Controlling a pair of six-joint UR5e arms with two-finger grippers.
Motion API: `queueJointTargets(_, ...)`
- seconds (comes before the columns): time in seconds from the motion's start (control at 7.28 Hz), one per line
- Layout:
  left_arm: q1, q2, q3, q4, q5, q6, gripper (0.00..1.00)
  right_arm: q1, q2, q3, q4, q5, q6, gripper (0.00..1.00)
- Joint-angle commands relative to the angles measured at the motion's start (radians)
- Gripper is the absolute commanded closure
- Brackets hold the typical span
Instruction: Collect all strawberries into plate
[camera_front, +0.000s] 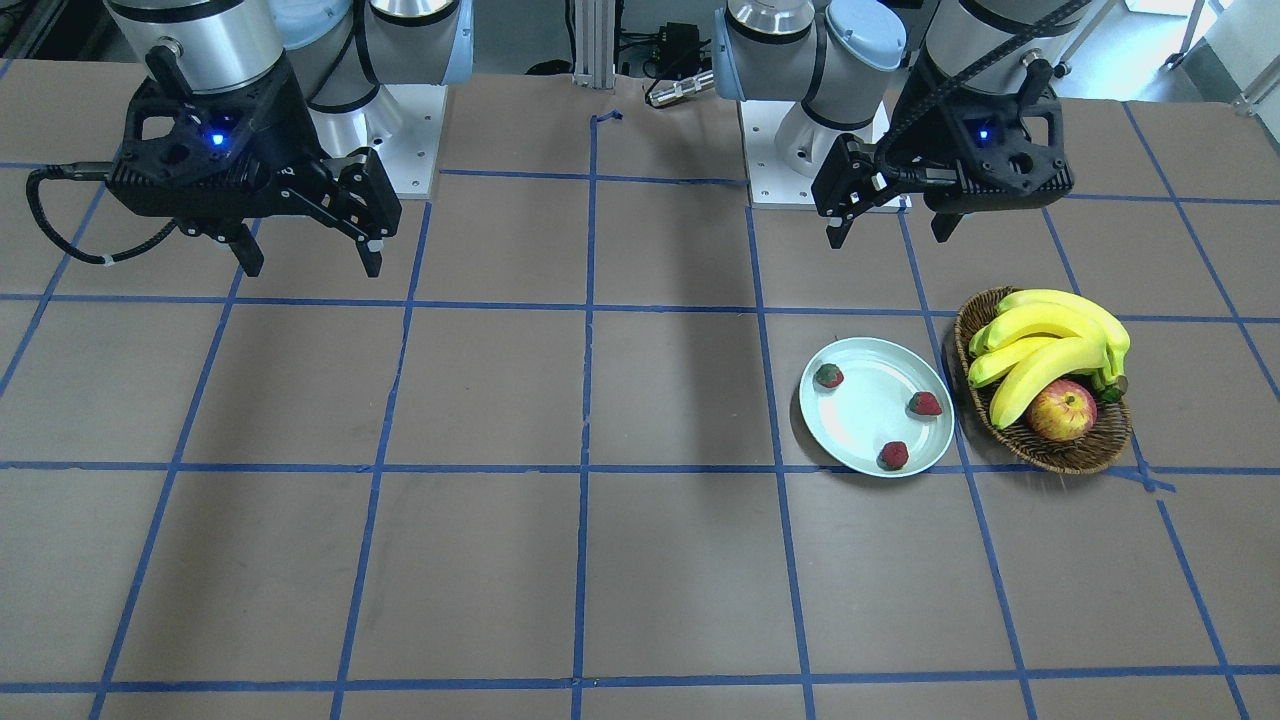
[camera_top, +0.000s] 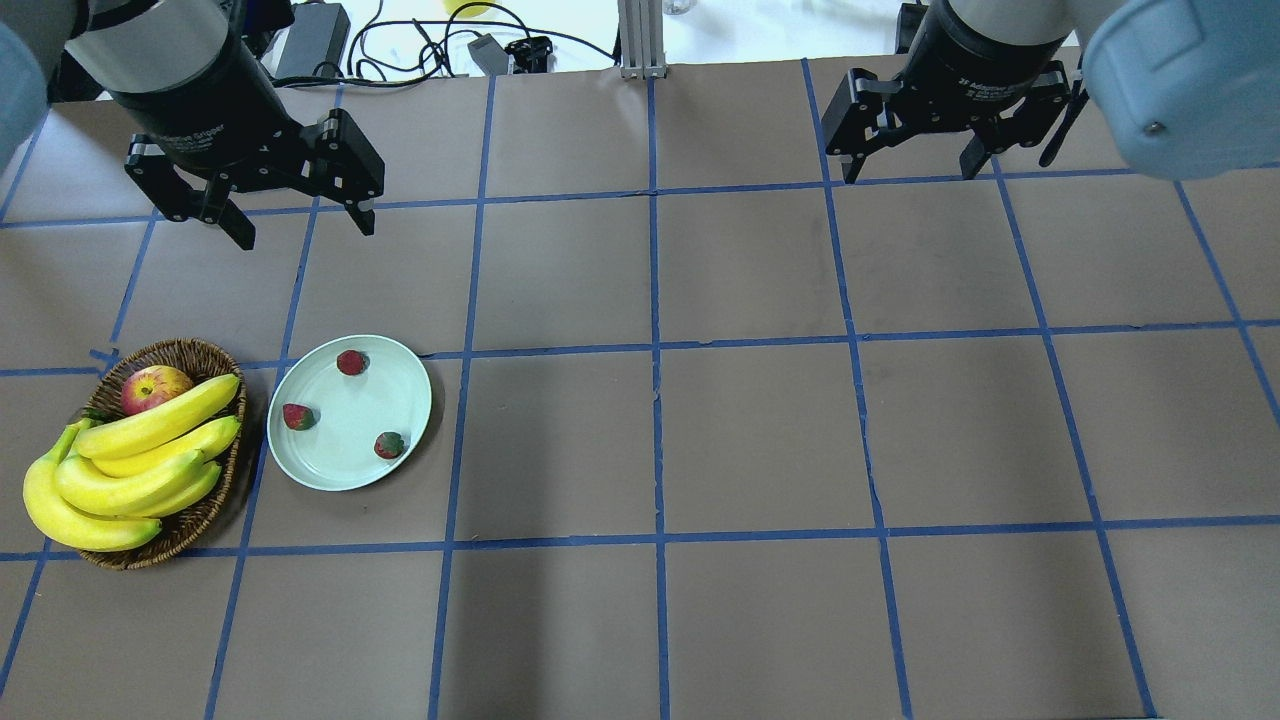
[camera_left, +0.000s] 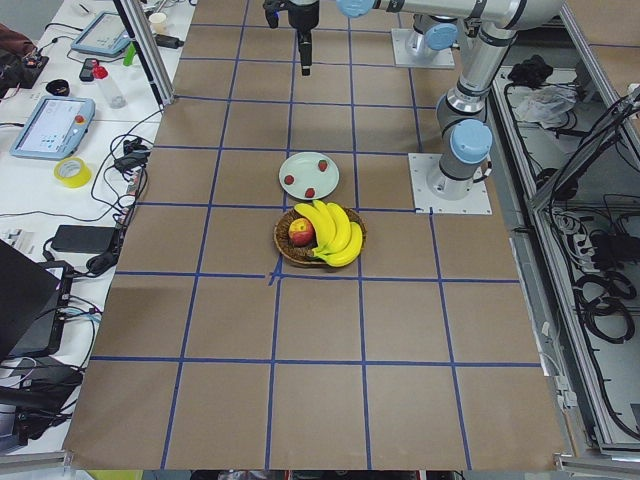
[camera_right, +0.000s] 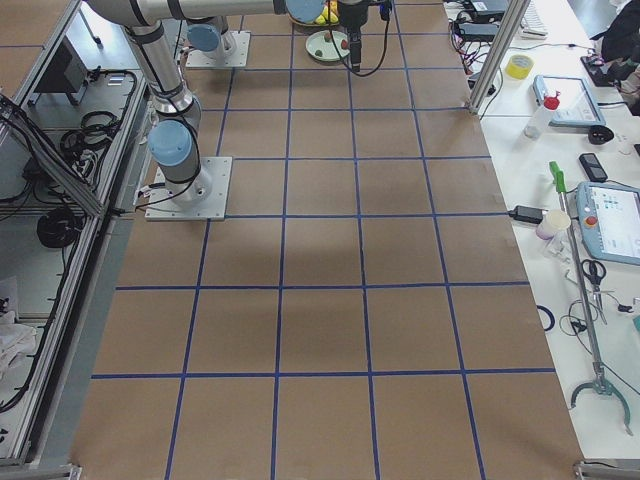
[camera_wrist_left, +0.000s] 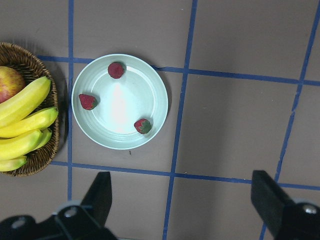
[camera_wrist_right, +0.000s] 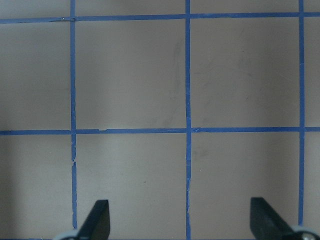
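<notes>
A: Where are the strawberries (camera_top: 351, 362)?
B: All three are on the plate (camera_top: 345, 480), spread apart and not touching each other. One is on the side far from the robot, one on the left side towards the basket (camera_top: 190, 350), and one on the near right, close to the rim. The plate is on the left half of the table (camera_top: 760, 440), just beside the basket. They don't touch.
A: Grippers?
B: The left gripper (camera_top: 306, 232) has its fingers apart and holds nothing. It is up off the table, well apart from the plate. The right gripper (camera_top: 909, 175) is the same, fingers spread and empty, over the right half.
A: So it's done?
B: Looks it. I see no loose berry anywhere.
A: Risks?
B: If the left arm dips again it could clip the raised rim and tip or slide the plate. The near-right berry would probably roll out first. Another risk is taking the apple (camera_top: 153, 388) for a berry and grabbing it from beside the bananas (camera_top: 140, 450).
A: Anything unclear?
B: Both wrist views cut the fingers off at the bottom edge. The right wrist view shows only taped table. In the side views the berries are specks, and from the right end the near arm's gripper hides part of the plate.
</notes>
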Motion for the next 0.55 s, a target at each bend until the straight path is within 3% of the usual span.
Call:
queueJointTargets(0.0, -0.003, 0.003, -0.01, 0.002, -0.007, 0.004, 0.0, -0.002, 0.0, 0.0, 0.001, 0.0, 0.0, 0.0)
queueJointTargets(0.41, -0.004, 0.021, -0.043, 0.002, -0.007, 0.006, 0.0, -0.002, 0.0, 0.0, 0.001, 0.0, 0.0, 0.0)
